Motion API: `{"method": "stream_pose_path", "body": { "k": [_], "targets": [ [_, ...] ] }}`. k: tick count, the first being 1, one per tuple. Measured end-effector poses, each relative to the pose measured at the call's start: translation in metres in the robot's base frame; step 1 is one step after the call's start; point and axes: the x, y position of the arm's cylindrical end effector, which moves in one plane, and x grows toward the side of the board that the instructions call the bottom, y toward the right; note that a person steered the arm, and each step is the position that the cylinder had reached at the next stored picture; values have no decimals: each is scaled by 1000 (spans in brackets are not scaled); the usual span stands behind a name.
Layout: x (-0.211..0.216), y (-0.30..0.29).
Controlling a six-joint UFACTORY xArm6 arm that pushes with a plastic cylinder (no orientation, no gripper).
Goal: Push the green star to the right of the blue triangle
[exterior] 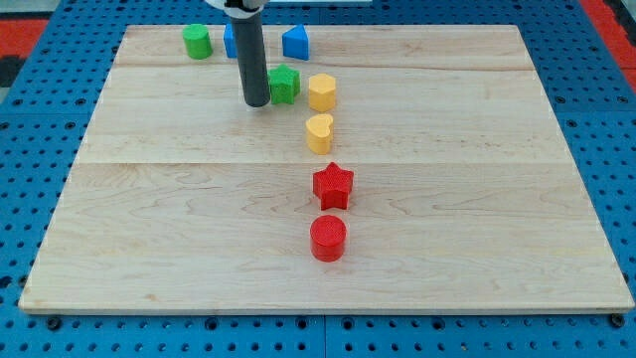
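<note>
My tip (256,102) is seen touching the left side of the green star (285,85), far on the wooden board (477,199); no jaws are carried, so no opening can be told. The blue triangle (295,42) lies just beyond the star, slightly right. A blue block (230,41) is partly hidden behind the rod, with a green cylinder (197,42) to its left. Right of the star sits a yellow hexagon (322,91), then nearer a yellow heart (319,133), a red star (333,186) and a red cylinder (328,239).

rod: upright (dark) | my tip (256,102): on board
</note>
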Motion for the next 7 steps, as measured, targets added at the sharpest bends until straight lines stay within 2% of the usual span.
{"method": "stream_pose_path", "body": {
  "k": [2,6,7],
  "targets": [
    [-41,16],
    [-58,89],
    [-58,129]
  ]
}}
